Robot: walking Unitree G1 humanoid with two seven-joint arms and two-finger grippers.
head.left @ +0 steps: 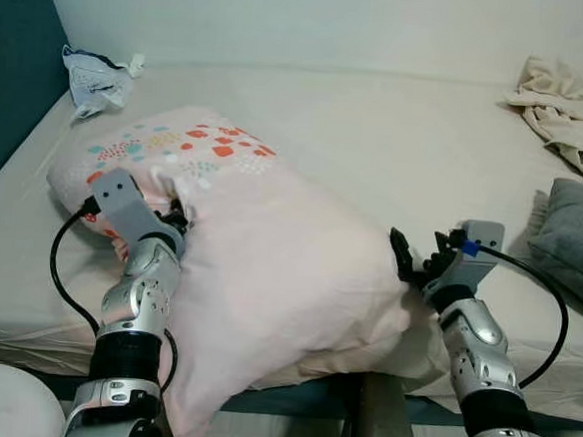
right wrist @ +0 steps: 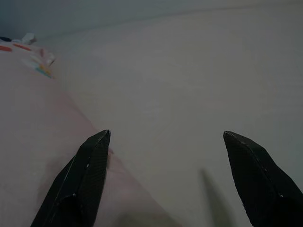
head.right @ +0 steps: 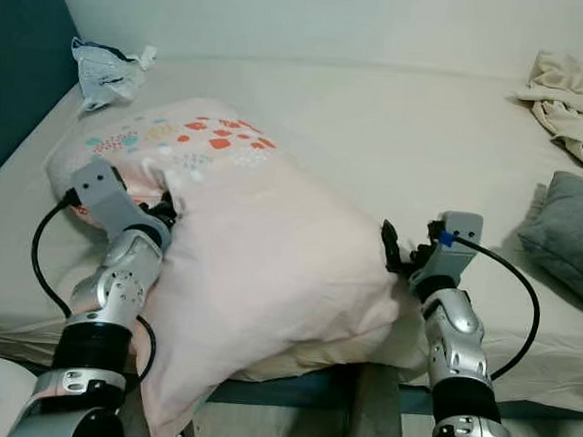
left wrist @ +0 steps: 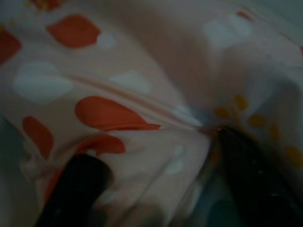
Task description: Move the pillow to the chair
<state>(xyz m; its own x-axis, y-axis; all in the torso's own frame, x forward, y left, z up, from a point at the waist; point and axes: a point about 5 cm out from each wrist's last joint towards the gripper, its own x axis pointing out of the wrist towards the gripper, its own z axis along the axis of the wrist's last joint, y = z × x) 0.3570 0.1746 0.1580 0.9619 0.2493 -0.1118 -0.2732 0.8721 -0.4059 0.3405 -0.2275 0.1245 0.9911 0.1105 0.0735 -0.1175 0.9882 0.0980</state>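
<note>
On the bed, left pincer is open against the pillow.

Open bed beyond and right of pillow. Obstacles: grey cushion at right edge, crumpled cloth far right corner, plastic bag far left by wall.

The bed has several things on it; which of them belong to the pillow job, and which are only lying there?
Belong to the job:
- pillow, pink with coloured spots
- left pincer, pressed into the pillow's fabric
- right pincer, open at the pillow's other side

Only lying there:
- crumpled bag in the far corner of the bed
- beige cloth
- grey cushion
</note>
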